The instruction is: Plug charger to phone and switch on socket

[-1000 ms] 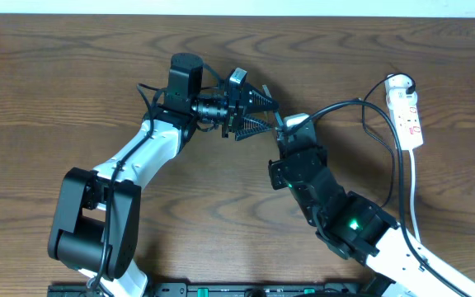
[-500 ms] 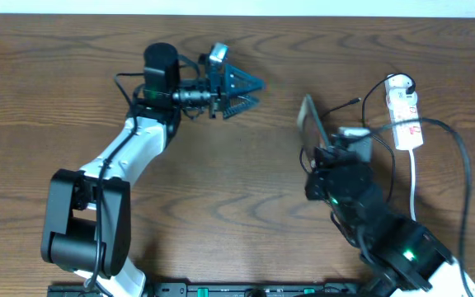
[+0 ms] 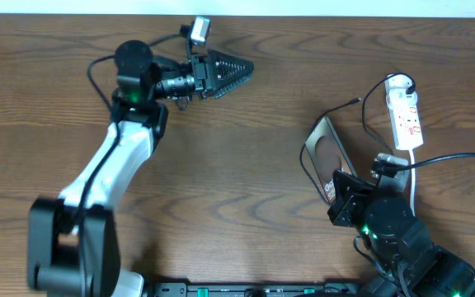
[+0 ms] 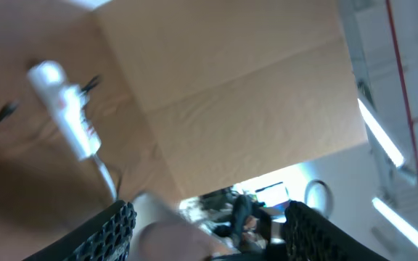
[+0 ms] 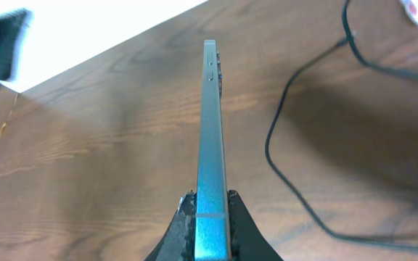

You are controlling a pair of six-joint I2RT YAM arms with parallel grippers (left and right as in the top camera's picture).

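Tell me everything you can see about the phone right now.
The phone is a slim slab with a brownish-gold face bearing a dark oval. It has a thin silvery metal-looking edge with small side buttons. The right gripper is shut on one short end, holding it tilted over the wooden table. Nothing else visibly touches it, and the charger tip lies free, not plugged in.

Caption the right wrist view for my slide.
Right gripper shut on the phone, seen edge-on above the wooden table, charger cable lying unplugged to its right.
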